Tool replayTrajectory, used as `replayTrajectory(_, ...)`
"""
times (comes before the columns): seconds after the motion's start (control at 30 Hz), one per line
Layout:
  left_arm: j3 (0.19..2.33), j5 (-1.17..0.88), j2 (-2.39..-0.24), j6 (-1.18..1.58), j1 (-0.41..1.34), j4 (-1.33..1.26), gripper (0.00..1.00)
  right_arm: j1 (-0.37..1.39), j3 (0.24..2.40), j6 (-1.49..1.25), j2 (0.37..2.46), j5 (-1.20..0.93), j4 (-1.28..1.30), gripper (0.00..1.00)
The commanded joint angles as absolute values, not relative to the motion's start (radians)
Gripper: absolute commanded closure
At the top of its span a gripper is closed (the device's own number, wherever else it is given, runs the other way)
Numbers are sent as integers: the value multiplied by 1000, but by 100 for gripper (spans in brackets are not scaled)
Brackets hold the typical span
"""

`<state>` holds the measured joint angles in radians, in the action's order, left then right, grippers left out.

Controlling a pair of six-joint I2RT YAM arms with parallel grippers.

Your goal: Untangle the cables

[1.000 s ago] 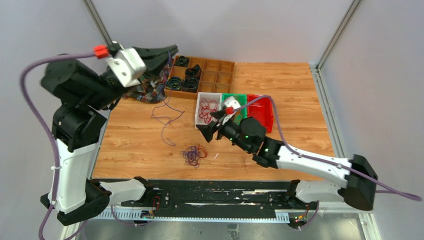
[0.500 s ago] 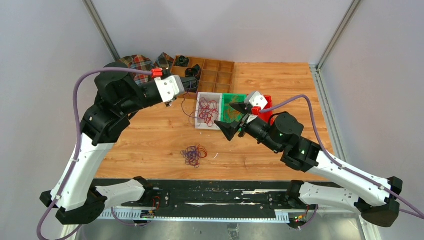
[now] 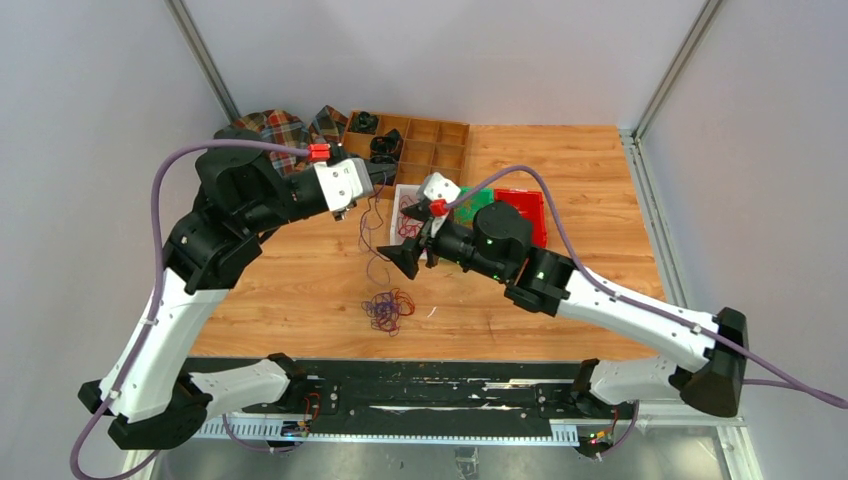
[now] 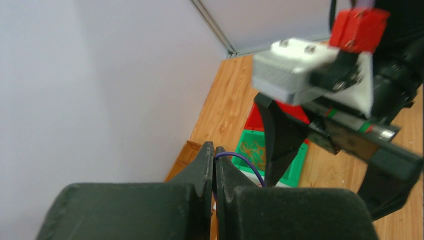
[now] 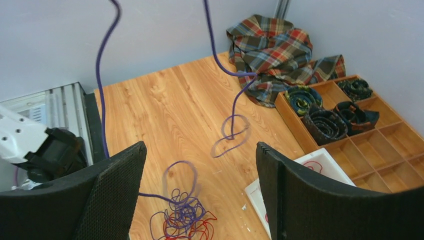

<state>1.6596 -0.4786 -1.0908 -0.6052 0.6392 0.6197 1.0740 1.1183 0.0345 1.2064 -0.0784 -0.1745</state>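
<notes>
- The left gripper (image 4: 215,150) is pinching the purple cable (image 4: 247,163), its jaws pressed together on the strand right at their tips.
- From that grip the cable is hanging in loose curls down towards the wooden table (image 5: 165,100), where a purple and red tangle (image 5: 181,220) is lying.
- The right gripper (image 5: 200,150) is hovering above the table with its jaws spread wide, gripping nothing.
- In the right wrist view, two strands of the hanging cable are dangling beyond the open fingers. One small loop is showing between them and touching neither, with the tangle lying lower down.
- More red cables (image 3: 412,215) are lying in the white bin (image 3: 397,250), and orange-tan cables (image 4: 254,149) in the green bin (image 4: 292,167) beside it.
</notes>
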Motion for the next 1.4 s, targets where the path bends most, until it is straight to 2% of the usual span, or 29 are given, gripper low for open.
replayTrajectory(0.0, 1691, -533, -1071, -566, 649, 630, 100, 1063, 1184, 14, 1277, -7, -225, 20)
replayTrajectory(0.17, 1698, -559, -1070, -541, 650, 630, 100, 1043, 1199, 13, 1354, 38, -286, 20)
replayTrajectory(0.27, 1705, -564, -1072, -529, 649, 631, 100, 1038, 1191, 11, 1365, 65, -326, 25)
replayTrajectory(0.57, 1715, -576, -1074, -514, 650, 637, 100, 1037, 1093, 32, 1310, 163, -425, 32)
replayTrajectory(0.6, 1716, -577, -1073, -511, 650, 636, 100, 1037, 1087, 32, 1306, 162, -426, 36)
replayTrajectory(0.73, 1727, -586, -1081, -494, 650, 637, 100, 1035, 1078, 16, 1293, 101, -438, 63)
replayTrajectory(0.8, 1728, -583, -1085, -496, 650, 635, 100, 1035, 1077, 9, 1281, 63, -441, 89)
replayTrajectory(0.83, 1727, -576, -1087, -500, 650, 635, 100, 1034, 1079, 4, 1276, 51, -434, 98)
replayTrajectory(0.9, 1724, -551, -1094, -508, 652, 634, 99, 1021, 1084, -19, 1260, 25, -411, 99)
replayTrajectory(0.97, 1716, -532, -1109, -518, 654, 635, 90, 992, 1085, -60, 1242, -8, -386, 99)
replayTrajectory(1.1, 1709, -463, -1163, -540, 691, 635, 78, 881, 1076, -187, 1197, -59, -330, 99)
replayTrajectory(1.23, 1731, -363, -1239, -579, 764, 635, 77, 739, 1032, -308, 1129, -73, -289, 99)
replayTrajectory(1.37, 1827, -269, -1364, -606, 825, 637, 83, 616, 1018, -367, 1072, -74, -197, 99)
